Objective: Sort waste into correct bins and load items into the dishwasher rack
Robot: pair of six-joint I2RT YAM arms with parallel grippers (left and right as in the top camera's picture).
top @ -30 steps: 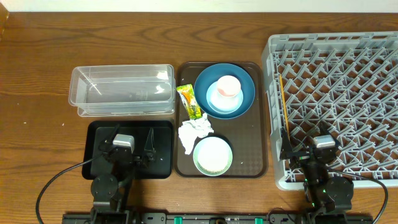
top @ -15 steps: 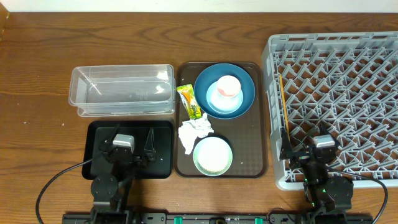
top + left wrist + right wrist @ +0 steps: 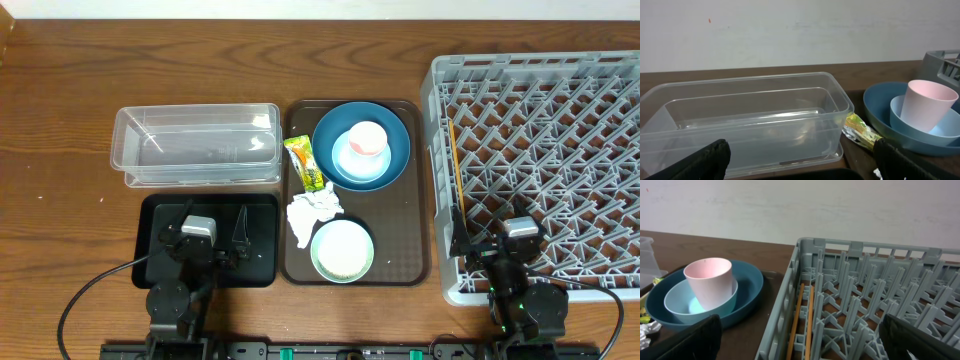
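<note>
On the brown tray, the dark-blue plate (image 3: 361,144) holds the light-blue bowl (image 3: 352,166) with the pink cup (image 3: 366,139) in it. The mint-green bowl (image 3: 342,250), the white tissue (image 3: 314,213) and the yellow-green wrapper (image 3: 305,164) lie beside them. The clear tub (image 3: 196,145) stands left of the tray, the black tray (image 3: 208,240) in front of it. The grey rack (image 3: 545,160) is at right. My left gripper (image 3: 212,243) is open and empty over the black tray. My right gripper (image 3: 482,240) is open and empty over the rack's front left corner. Rice-like grains show in the mint-green bowl.
The brown serving tray (image 3: 415,258) sits between the black tray and the rack. Wooden chopsticks (image 3: 454,168) lie along the rack's left side, also in the right wrist view (image 3: 799,317). A pale wall stands behind the table.
</note>
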